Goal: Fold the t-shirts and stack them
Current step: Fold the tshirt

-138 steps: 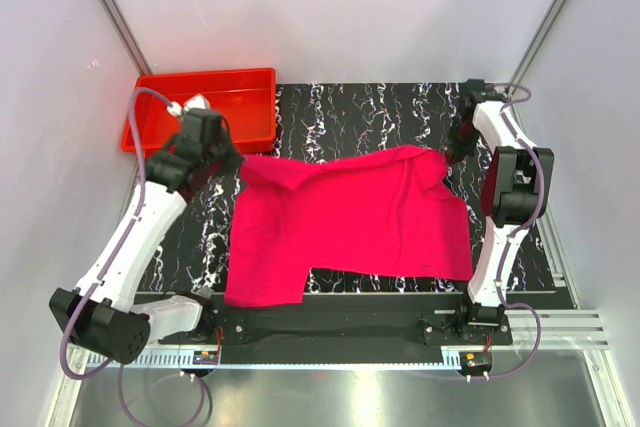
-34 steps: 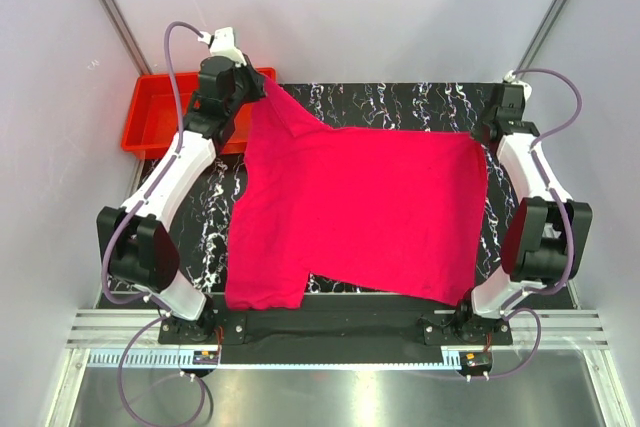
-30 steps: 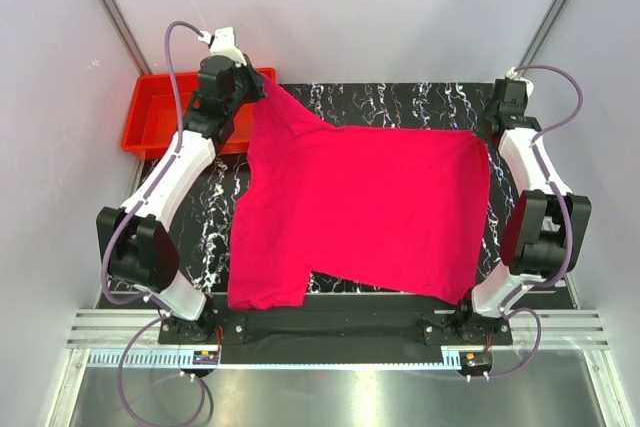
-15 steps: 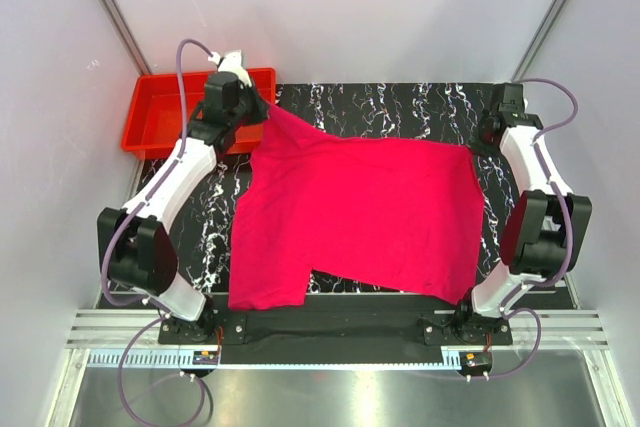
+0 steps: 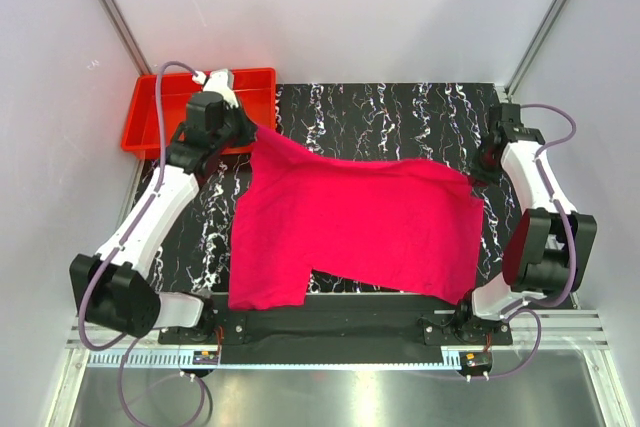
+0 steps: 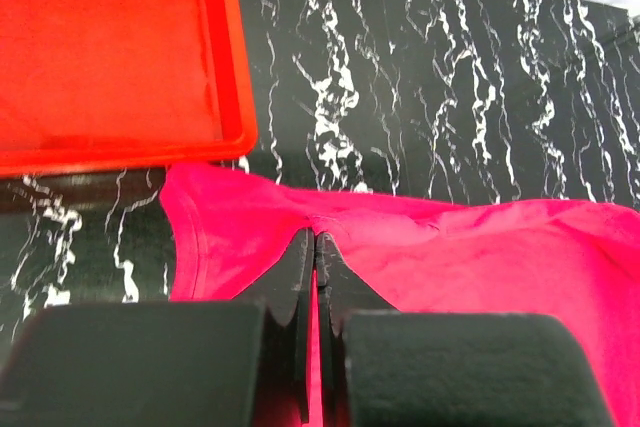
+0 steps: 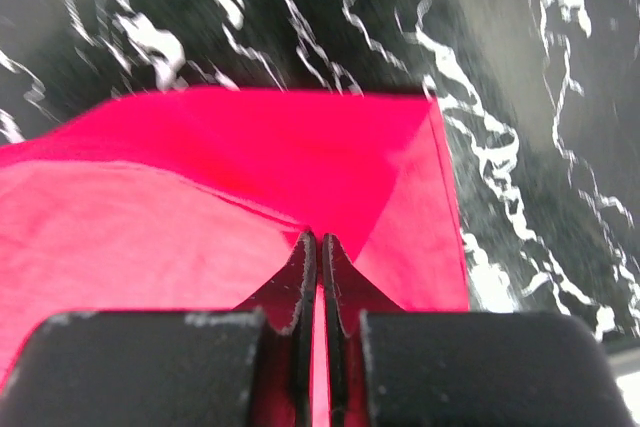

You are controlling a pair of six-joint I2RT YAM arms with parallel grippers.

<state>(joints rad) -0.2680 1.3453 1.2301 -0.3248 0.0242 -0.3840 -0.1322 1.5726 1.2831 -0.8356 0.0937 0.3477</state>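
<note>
The left gripper (image 6: 313, 238) is squeezed tight on one far corner of the pink t-shirt (image 5: 360, 222) — the red tray (image 6: 110, 57) sits just ahead of it, to its left. The right gripper (image 7: 313, 239) pinches the other far corner, maybe lifted a bit; that view is blurry. Behind both, the shirt lies spread on the black mat (image 5: 400, 107).

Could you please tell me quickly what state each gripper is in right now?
Left gripper: jaws closed, holding the t-shirt at its far left edge.
Right gripper: jaws closed, holding the t-shirt near its far right corner.
</note>
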